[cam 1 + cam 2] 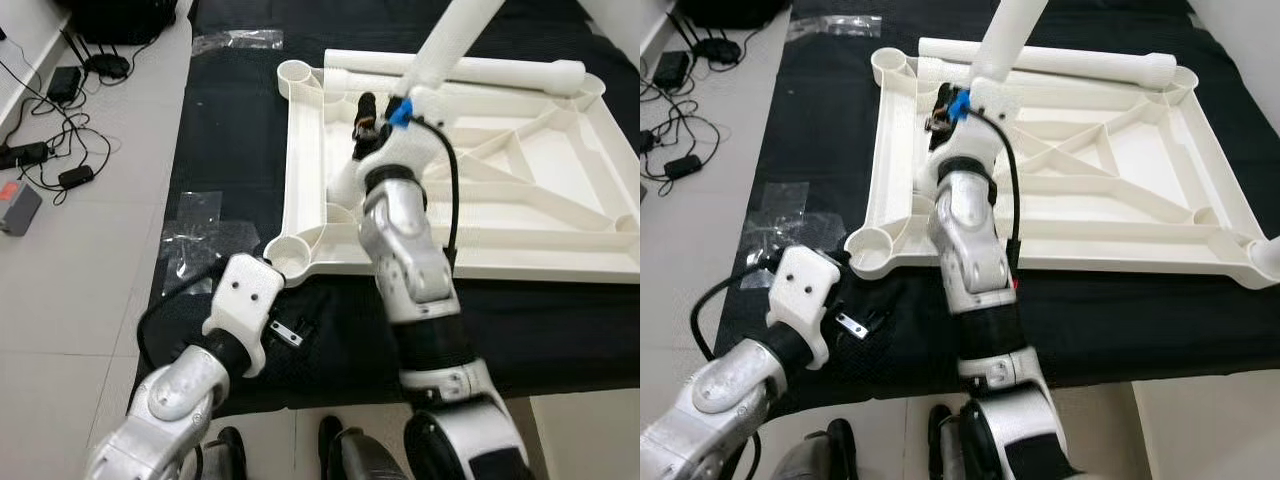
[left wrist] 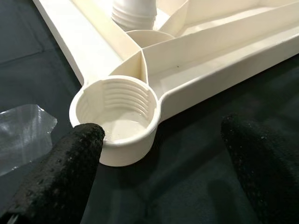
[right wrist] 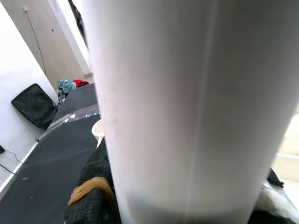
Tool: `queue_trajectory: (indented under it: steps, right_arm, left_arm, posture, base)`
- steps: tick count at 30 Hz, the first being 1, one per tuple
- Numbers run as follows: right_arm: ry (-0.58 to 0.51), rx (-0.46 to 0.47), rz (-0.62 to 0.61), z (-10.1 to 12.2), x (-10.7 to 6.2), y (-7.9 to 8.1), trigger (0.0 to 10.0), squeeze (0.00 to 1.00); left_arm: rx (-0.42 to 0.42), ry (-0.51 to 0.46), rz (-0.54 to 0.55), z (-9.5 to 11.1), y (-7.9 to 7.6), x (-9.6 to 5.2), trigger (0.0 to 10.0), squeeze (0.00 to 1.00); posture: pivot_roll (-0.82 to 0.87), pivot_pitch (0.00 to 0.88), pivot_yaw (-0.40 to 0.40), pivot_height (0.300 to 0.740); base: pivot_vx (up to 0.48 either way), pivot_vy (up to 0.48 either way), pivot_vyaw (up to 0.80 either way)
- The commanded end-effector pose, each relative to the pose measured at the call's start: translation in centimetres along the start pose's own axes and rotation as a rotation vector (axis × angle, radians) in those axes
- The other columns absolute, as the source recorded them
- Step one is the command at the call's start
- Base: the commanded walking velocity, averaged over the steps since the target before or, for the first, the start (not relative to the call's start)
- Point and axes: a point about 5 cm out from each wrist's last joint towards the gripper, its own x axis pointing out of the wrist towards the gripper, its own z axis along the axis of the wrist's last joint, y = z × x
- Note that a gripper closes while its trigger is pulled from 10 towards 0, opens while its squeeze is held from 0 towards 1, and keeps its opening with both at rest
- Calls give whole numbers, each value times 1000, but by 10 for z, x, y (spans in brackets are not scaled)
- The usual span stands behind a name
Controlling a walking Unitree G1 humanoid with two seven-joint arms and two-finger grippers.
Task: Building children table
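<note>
Lying upside down on the black cloth-covered surface (image 1: 240, 150): the white table top (image 1: 520, 190), a loose leg (image 1: 470, 68) across its far edge, crinkled clear plastic wrap (image 1: 195, 235) beside it.

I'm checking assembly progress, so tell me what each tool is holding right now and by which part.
The right tool grips a white table leg near its lower end. The left tool is open, holding nothing, beside the tabletop's near corner socket.

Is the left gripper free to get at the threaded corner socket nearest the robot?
Probably yes: the open left gripper sits just short of the socket, only black cloth between.
</note>
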Motion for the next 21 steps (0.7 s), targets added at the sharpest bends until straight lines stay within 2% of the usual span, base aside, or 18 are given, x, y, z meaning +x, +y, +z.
queue_trajectory:
  steps: [1, 3, 8, 9, 10, 11, 13, 14, 15, 16, 19, 21]
  right_arm:
    - [-44, 50, 32, 11, 4, 8, 10000, 0]
    - [-102, 41, 20, 26, 15, 1, 10000, 0]
    - [-159, -26, 29, 36, 22, -7, 10000, 0]
    - [-160, -85, 84, 37, 25, -9, 10000, 0]
    - [-127, -81, 187, 36, 25, -9, 10000, 0]
    - [-127, -81, 187, 36, 25, -9, 10000, 0]
    - [-80, -47, 344, 31, 21, -10, 10000, 0]
    - [-49, 15, 444, 26, 16, -10, 10000, 0]
    - [-49, 15, 444, 26, 16, -10, 10000, 0]
    - [-38, 50, 511, 24, 11, -12, 10000, 0]
    - [-17, 56, 576, 19, 7, -16, 10000, 0]
    - [58, 60, 690, 5, -4, -22, 10000, 0]
  left_arm:
    - [-26, 34, -21, -8, -9, -2, 10000, 0]
    - [-47, 46, -22, -14, -14, -5, 10000, 0]
    - [-60, 60, -20, -20, -17, -8, 10000, 0]
    - [-69, 72, -12, -23, -18, -9, 10000, 0]
    - [-76, 83, -3, -27, -17, -11, 10000, 0]
    - [-76, 83, -3, -27, -17, -11, 10000, 0]
    - [-88, 94, 12, -32, -16, -14, 10000, 0]
    - [-87, 97, 16, -33, -15, -16, 10000, 0]
    - [-87, 97, 16, -33, -15, -16, 10000, 0]
    - [-91, 99, 19, -34, -15, -17, 10000, 0]
    - [-93, 102, 20, -36, -16, -20, 10000, 0]
    - [-98, 111, 22, -40, -18, -24, 10000, 0]
  posture:
    - [89, 233, -86, 740]
    - [90, 211, -83, 740]
    - [93, 194, -80, 740]
    - [93, 177, -79, 740]
    - [92, 172, -77, 740]
    - [92, 172, -77, 740]
    - [94, 156, -76, 740]
    - [95, 149, -73, 740]
    - [95, 149, -73, 740]
    - [94, 145, -75, 740]
    - [92, 134, -69, 740]
    - [96, 120, -63, 740]
  base:
    - [0, 0, 0]
    - [0, 0, 0]
    - [0, 0, 0]
    - [0, 0, 0]
    - [0, 0, 0]
    - [0, 0, 0]
    - [0, 0, 0]
    - [0, 0, 0]
    - [0, 0, 0]
    - [0, 0, 0]
    - [0, 0, 0]
    - [0, 0, 0]
